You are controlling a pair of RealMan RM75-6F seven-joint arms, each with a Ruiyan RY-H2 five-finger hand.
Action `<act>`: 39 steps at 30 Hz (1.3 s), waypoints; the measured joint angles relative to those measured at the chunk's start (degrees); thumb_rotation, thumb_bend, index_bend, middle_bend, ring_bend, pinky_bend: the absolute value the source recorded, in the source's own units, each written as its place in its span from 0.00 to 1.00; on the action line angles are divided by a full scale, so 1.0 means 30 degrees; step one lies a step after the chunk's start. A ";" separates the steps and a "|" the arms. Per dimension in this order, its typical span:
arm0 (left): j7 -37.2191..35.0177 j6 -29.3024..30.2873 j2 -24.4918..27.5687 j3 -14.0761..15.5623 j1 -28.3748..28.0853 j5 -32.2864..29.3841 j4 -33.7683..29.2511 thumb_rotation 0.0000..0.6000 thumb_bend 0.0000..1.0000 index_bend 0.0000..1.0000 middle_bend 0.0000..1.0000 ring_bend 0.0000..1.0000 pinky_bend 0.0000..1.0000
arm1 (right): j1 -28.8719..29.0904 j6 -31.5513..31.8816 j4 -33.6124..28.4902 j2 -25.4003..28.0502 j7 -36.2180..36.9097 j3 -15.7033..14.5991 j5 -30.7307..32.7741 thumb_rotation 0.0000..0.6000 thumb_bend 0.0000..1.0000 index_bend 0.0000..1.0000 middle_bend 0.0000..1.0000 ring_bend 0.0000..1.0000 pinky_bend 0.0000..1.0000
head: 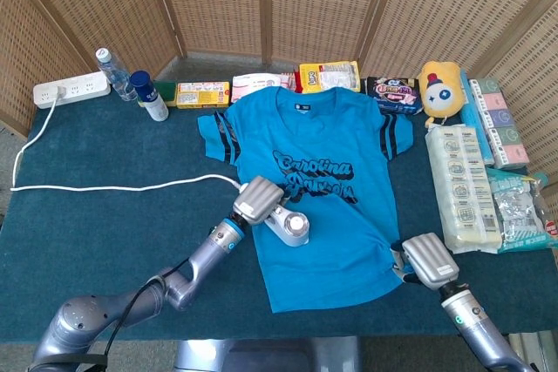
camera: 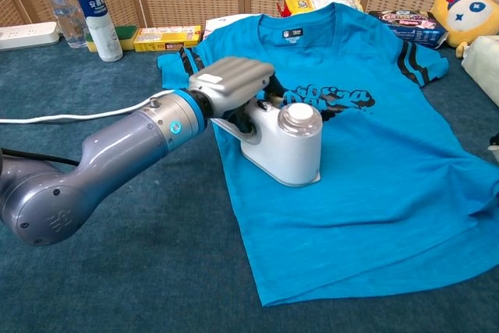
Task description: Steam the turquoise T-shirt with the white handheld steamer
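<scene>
Steamer on the shirt's left side, dark teal worktop (head: 105,233) bare towards the front left.

The turquoise printed T-shirt (head: 336,215) lies flat mid-worktop, goods crowding its back and right edges. The left robot hand (camera: 230,83) grasps the white handheld steamer (camera: 284,146), standing on the shirt. Only the head view shows the right robot hand (head: 427,260), touching the hem; grip cannot be told.

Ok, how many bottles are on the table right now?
2. A clear water bottle stands at the far left of the table beside the power strip, and a white bottle with a blue cap stands just right of it. None seems hidden.
</scene>
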 measured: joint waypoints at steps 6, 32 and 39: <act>-0.0142 -0.0117 -0.0211 -0.0596 -0.0044 -0.0568 0.0887 1.00 0.40 0.74 0.82 0.76 0.84 | -0.0001 0.0030 0.0020 -0.0003 0.0044 0.0025 0.0004 1.00 0.40 0.74 0.69 0.74 0.88; 0.0742 -0.0412 -0.2550 -0.1093 -0.1902 -0.0231 0.0344 1.00 0.39 0.74 0.82 0.76 0.84 | -0.0345 0.0464 0.0265 0.0178 0.0444 -0.0063 -0.0046 1.00 0.40 0.74 0.69 0.74 0.88; 0.1031 -0.0691 -0.3508 -0.1387 -0.2674 -0.0197 0.0623 1.00 0.39 0.75 0.82 0.76 0.84 | -0.0465 0.0616 0.0307 0.0309 0.0576 -0.0073 -0.0040 1.00 0.40 0.74 0.69 0.74 0.88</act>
